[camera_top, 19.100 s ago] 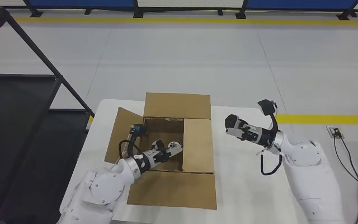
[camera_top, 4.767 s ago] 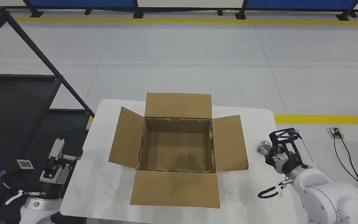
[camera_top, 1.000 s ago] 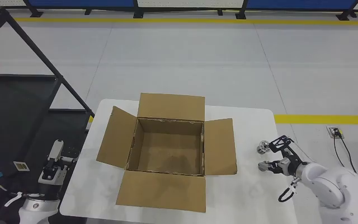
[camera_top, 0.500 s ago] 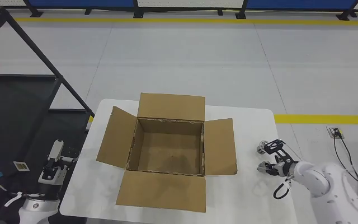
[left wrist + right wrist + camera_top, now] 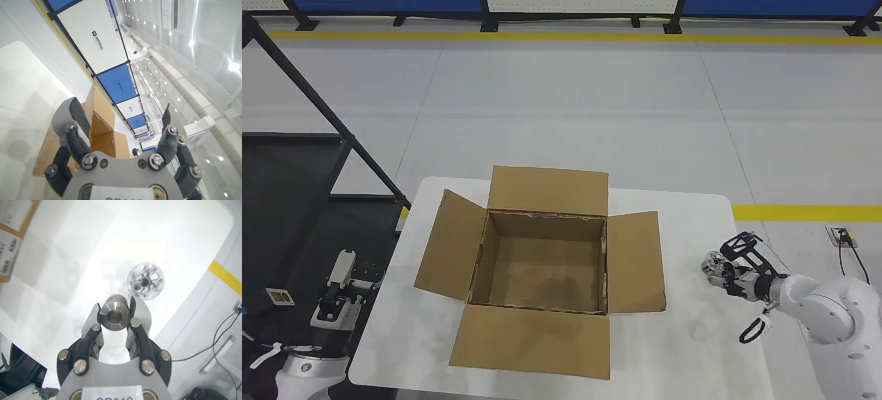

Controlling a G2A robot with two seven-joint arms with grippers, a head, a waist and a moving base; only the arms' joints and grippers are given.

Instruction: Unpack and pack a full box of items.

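Packing leg, probably: right gripper (image 5: 115, 306) jaws pinch a short steel cylinder (image 5: 114, 316), left gripper (image 5: 121, 107) gapes wide, open brown cardboard box (image 5: 547, 190) next.

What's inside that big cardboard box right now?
From above, the cardboard box shows only its bare brown floor and inner walls; nothing lies on the part that shows. The near wall's inner face and the floor right under it are hidden.

A matt brown cardboard box (image 5: 532, 340), rough at its torn edges, sits on a smooth, faintly glossy white table (image 5: 692, 330); nearby, a brushed-steel cylinder (image 5: 115, 315) and a shiny perforated metal disc (image 5: 145, 283) catch the light.
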